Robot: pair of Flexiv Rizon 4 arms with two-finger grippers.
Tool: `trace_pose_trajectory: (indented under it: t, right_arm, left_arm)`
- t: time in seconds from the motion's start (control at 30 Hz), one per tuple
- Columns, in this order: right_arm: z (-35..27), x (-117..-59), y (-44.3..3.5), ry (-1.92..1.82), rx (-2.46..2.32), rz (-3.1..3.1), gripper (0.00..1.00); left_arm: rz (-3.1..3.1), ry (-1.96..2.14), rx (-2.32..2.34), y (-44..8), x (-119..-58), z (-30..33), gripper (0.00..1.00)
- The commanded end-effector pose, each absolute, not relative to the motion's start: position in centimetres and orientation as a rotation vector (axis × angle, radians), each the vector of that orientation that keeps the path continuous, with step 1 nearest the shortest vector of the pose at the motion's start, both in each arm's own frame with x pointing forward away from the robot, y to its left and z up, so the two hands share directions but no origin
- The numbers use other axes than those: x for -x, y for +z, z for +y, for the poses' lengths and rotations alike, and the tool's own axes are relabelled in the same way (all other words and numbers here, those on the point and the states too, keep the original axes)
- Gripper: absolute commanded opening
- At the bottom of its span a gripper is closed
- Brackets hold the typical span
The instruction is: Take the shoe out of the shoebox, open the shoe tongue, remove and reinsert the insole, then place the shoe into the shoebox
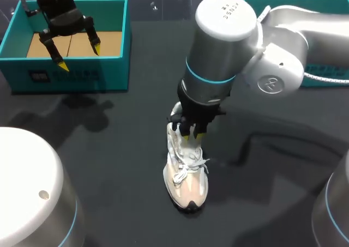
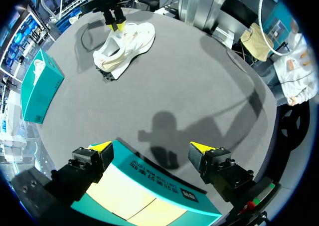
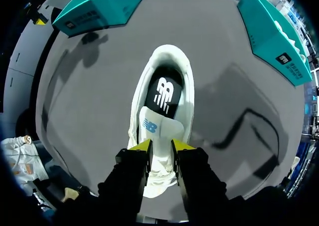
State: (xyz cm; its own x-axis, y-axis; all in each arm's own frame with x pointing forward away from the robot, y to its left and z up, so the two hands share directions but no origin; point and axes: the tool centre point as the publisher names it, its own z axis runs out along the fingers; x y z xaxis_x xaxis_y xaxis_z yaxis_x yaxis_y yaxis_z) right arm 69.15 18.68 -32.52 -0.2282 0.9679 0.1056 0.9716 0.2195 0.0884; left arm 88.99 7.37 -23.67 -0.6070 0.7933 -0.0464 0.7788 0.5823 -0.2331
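Right gripper [image 3: 160, 145] pinches the shoe tongue [image 3: 157, 128] from both sides, its yellow tips drawn close together on it. Beneath it the white shoe [image 1: 185, 176] stands upright on its sole near the middle of the dark table [image 1: 120, 165], with the dark insole [image 3: 164, 94] lying inside. Well apart, the left gripper [image 1: 80, 58] hangs spread wide and holds nothing, above the open teal shoebox [image 1: 71, 75] at the far left.
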Motion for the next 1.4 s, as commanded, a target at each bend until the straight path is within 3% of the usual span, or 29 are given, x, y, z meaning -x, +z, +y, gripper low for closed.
trace_pose_trajectory:
  t: [0.03,0.2,0.53,0.87,1.07,1.4]
  right_arm:
    - [19.3,-70.5,-34.9,-0.203,1.91,-2.41,0.26]
    - [19.9,-71.2,-35.9,-0.229,1.862,-2.397,0.26]
    - [20.8,-70.2,-32.6,-0.19,1.884,-2.484,0.27]
    - [20.5,-71.4,-34.7,-0.152,1.807,-2.454,0.27]
    - [20.6,-71.7,-32.6,-0.096,1.716,-2.538,0.27]
    - [20.2,-72.6,-27.9,-0.01,0.748,-2.977,0.31]
  left_arm:
    - [-2.736,0.353,1.363,-23.6,-89.0,7.4,1.0]
    - [-2.736,0.353,1.363,-23.6,-89.0,7.4,1.0]
    - [-2.736,0.353,1.363,-23.6,-89.0,7.4,1.0]
    - [-2.736,0.353,1.363,-23.6,-89.0,7.4,1.0]
    - [-2.736,0.353,1.363,-23.6,-89.0,7.4,1.0]
    - [-2.736,0.353,1.363,-23.6,-89.0,7.4,1.0]
